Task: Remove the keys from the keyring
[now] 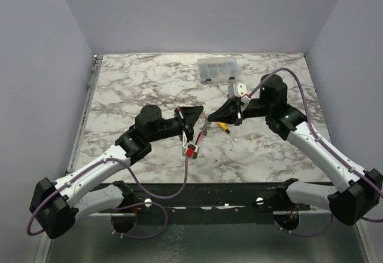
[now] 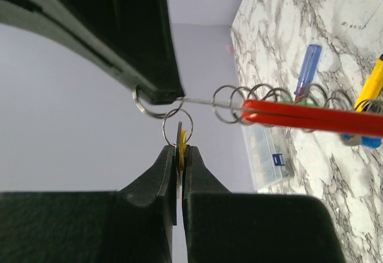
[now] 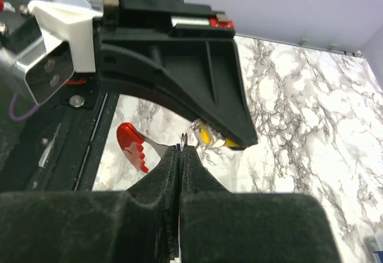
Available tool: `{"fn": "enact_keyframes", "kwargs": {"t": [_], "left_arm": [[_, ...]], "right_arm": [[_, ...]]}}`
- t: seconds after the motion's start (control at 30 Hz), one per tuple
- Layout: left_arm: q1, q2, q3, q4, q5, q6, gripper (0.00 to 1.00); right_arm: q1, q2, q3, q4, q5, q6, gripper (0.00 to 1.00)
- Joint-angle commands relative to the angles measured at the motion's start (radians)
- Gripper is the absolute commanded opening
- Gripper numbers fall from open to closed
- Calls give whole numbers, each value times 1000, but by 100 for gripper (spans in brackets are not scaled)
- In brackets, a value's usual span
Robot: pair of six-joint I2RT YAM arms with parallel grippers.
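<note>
Left arm: the left arm [image 1: 102, 170] reaches from the near left corner, forward and inward to the middle of the tabletop [image 1: 131, 83], with its wrist rolled so the fingers point right.
Left gripper: the left gripper [image 2: 179, 152] is clenched on the yellow key [image 2: 182, 138], whose head sits pinched between the two fingertips. A small ring runs through the key just above them.
Right arm: the right arm [image 1: 317, 146] reaches from the near right corner, forward and inward, its fingers pointing left toward the other arm.
Right gripper: the right gripper [image 3: 179, 150] is pressed closed on the thin wire of the keyring [image 1: 204, 128]. Its tips nearly touch the left gripper's tips.
Keyring: it is held off the tabletop between the two grippers. A wire coil [image 2: 269, 98] and a red tag [image 2: 311, 116] trail from it, and the tag hangs down toward the near edge.
Other keys: the frames do not show them clearly.
Tabletop: white marble pattern with grey veins. A yellow-handled screwdriver [image 1: 222, 127] lies just below the right gripper, and a blue-handled screwdriver [image 2: 308, 66] lies near it.
Far side: a clear box [image 1: 219, 70] sits near the back edge, well apart from the grippers.
Room: plain pale lilac walls [image 1: 36, 66] close in the left, back and right sides.
</note>
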Motion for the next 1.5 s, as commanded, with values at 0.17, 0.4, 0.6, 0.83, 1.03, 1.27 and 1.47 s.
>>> {"fn": "enact_keyframes", "kwargs": {"t": [0.17, 0.4, 0.6, 0.83, 1.03, 1.27, 1.47], "left_arm": [[68, -1, 75, -45, -16, -100, 0], [69, -8, 141, -119, 55, -100, 0], [66, 12, 209, -193, 97, -101, 0], [45, 36, 262, -262, 110, -103, 0], [42, 42, 300, -364, 54, -142, 0], [41, 52, 318, -443, 3, -191, 0], [41, 94, 372, -501, -44, -284, 0]], "right_arm": [[1, -22, 54, -204, -66, -228, 1], [0, 54, 121, -306, -42, -266, 1], [1, 117, 191, -395, -41, -327, 1], [1, 161, 241, -395, -47, -333, 3], [-43, 160, 245, -346, -18, -228, 45], [-132, 140, 248, -301, -17, -105, 60], [-174, 135, 260, -280, 12, 22, 60]]}}
